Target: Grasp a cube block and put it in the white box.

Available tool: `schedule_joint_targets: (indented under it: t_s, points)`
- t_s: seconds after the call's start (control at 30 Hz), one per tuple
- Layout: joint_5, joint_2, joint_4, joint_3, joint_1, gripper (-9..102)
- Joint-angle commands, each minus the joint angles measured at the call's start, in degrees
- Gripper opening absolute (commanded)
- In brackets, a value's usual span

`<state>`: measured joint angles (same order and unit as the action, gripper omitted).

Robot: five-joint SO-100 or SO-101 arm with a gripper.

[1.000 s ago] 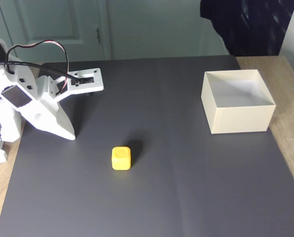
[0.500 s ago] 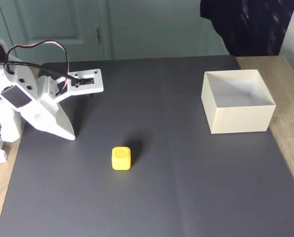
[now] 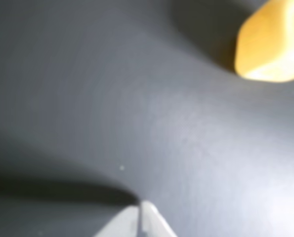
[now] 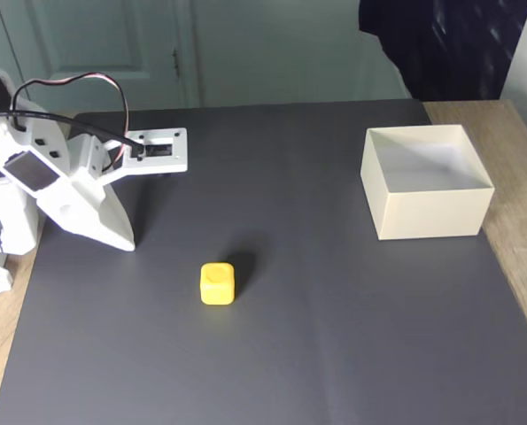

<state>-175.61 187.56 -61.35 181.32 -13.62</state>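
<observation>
1. We recorded the white robot arm at the left edge of the fixed view, sitting over the border between the dark grey mat and the wooden table.
2. We located the gripper low over the mat, its pointed tip angled down and to the right in the fixed view.
3. In the wrist view, we saw the two fingertips pressed together at the bottom edge, with only a thin seam between them. The gripper was closed and held nothing.
4. We found the yellow cube resting on the mat, near the gripper but not touching it, below and to the right of the tip in the fixed view. Its dimpled face pointed upward.
5. In the wrist view, the cube appeared blurred in the upper right corner, cut off by the frame and well apart from the fingertips.
6. We noted the white box standing upright on the right side of the mat, close to the mat's right border and well apart from the cube. Its open top showed a bare interior.
7. We observed a pale door behind the table and a dark cloth hanging at the upper right.
</observation>
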Motion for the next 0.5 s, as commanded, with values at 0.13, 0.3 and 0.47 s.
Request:
schedule_joint_targets:
  t_s: [0.13, 0.3, 0.47]
  points:
    - [-3.2, -10.3, 2.8, -10.2, -2.1, 0]
    - [-9.1, -26.0, 7.5, -20.6, -6.9, 0]
    - [-13.6, -40.2, 10.5, -32.8, -12.2, 0]
